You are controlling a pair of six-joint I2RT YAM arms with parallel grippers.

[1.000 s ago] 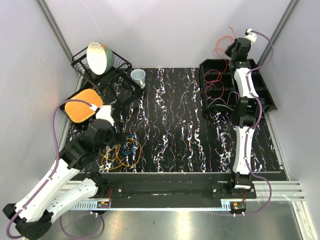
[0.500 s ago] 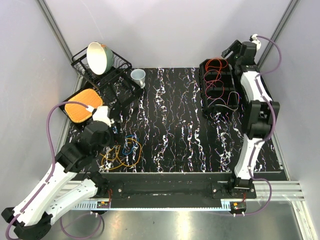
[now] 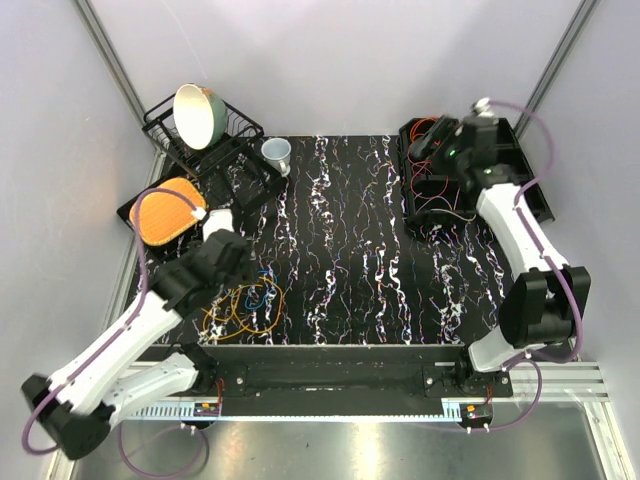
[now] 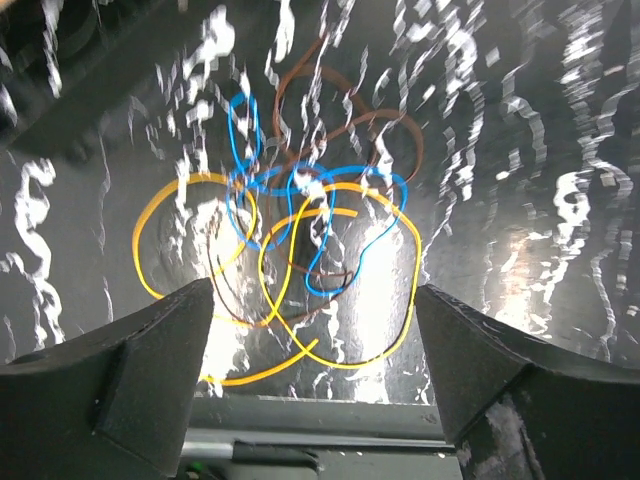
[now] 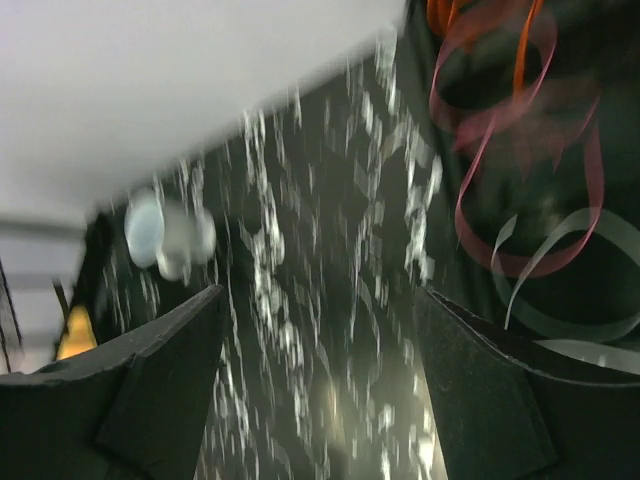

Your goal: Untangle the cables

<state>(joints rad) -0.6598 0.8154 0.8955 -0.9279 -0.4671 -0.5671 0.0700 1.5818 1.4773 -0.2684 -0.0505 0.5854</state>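
A tangle of cables [image 3: 245, 305] in yellow, blue and brownish orange lies on the black marbled table [image 3: 350, 250] at the front left. My left gripper [image 3: 238, 272] hovers open just behind it. In the left wrist view the loops [image 4: 300, 230] lie ahead of the left gripper [image 4: 315, 345], with nothing between its fingers. More cables [image 3: 432, 170], red and orange, lie in the black tray [image 3: 530, 195] at the back right. My right gripper [image 3: 428, 150] is open over the tray's left end. The blurred right wrist view shows red, orange and whitish cables [image 5: 500, 170] to the right of the empty right gripper [image 5: 320, 400].
A black dish rack [image 3: 160, 135] holding a green-and-white bowl [image 3: 198, 113] stands at the back left. A pale cup [image 3: 277, 152] sits beside it. An orange pad [image 3: 163, 212] lies on a dark tray at the left edge.
My right gripper opened and let the red cable drop into the tray, then swung down and left. The left arm moved a little to the right.
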